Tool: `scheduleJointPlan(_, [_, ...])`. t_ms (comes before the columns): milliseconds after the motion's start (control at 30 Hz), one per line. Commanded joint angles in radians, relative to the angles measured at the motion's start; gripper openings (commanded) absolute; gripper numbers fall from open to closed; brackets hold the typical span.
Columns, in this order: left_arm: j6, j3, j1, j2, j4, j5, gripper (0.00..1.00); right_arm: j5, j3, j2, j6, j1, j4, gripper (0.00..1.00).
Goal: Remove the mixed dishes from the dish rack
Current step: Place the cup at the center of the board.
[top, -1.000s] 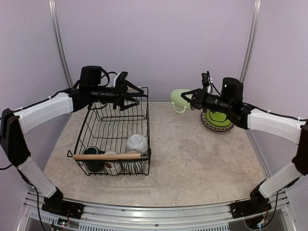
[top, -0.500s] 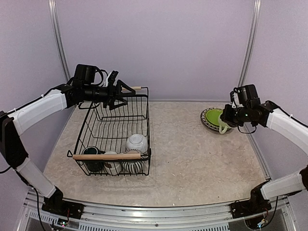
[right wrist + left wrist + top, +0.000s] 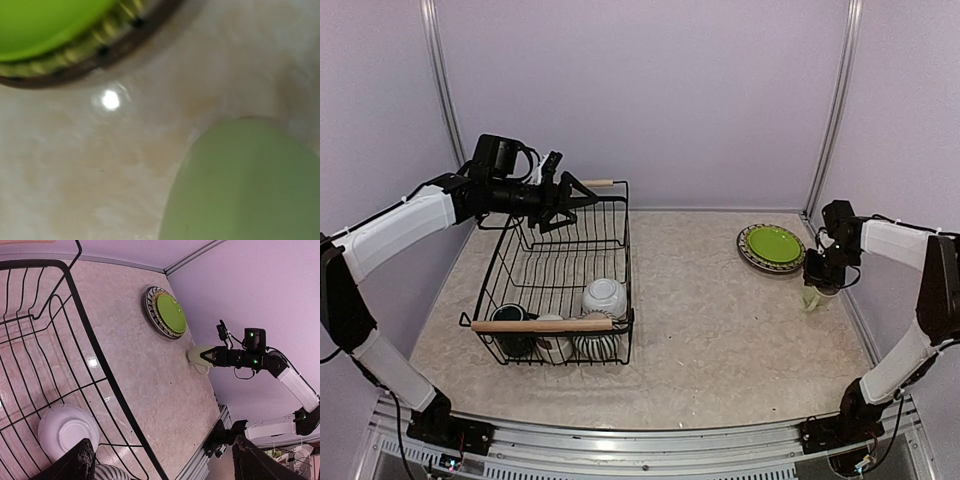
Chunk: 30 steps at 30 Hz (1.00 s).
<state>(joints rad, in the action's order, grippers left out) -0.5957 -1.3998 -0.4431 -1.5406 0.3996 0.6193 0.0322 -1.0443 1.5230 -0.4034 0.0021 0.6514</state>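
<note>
The dish rack (image 3: 623, 262) stands on the left of the table. At its near end are a white bowl (image 3: 605, 295), a dark teal mug (image 3: 510, 318), a small white cup (image 3: 552, 346) and a striped mug (image 3: 595, 346). My left gripper (image 3: 578, 203) hovers open and empty over the rack's far end. In the left wrist view the bowl (image 3: 67, 430) sits just above its left fingertip. My right gripper (image 3: 817, 283) is shut on the pale green mug (image 3: 814, 298), low at the table's right edge. The mug (image 3: 245, 185) fills the lower right of the right wrist view and hides the fingers. The lime-green plate (image 3: 772, 244) lies on the striped plate (image 3: 750, 258).
The rack's near wooden handle (image 3: 542, 325) crosses above the dishes, and the far handle (image 3: 600, 183) lies just past my left gripper. A metal post (image 3: 825, 150) and the right wall stand close behind the right arm. A rail (image 3: 620, 440) runs along the near edge.
The right arm swung from the back middle out to the right edge and lowered the pale green mug to the table. The left gripper opened wider and drew back slightly left.
</note>
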Motion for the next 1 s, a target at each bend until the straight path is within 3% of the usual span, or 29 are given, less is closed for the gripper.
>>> scheduleJointPlan(0, [0.030, -0.020, 0.008, 0.031, 0.041, -0.022, 0.91, 0.027, -0.056, 0.038, 0.066, -0.031, 0.007, 0.00])
scheduleJointPlan(200, [0.062, -0.058, 0.008, -0.007, 0.125, -0.048, 0.93, 0.031, -0.068, 0.101, 0.083, -0.036, 0.005, 0.02])
scheduleJointPlan(467, [0.093, -0.084, -0.006, -0.076, 0.225, -0.080, 0.94, 0.057, -0.102, 0.087, 0.095, -0.036, -0.004, 0.40])
scheduleJointPlan(967, [0.169, -0.052, -0.095, -0.106, 0.378, -0.222, 0.93, 0.074, -0.139, -0.078, 0.110, -0.035, 0.059, 0.81])
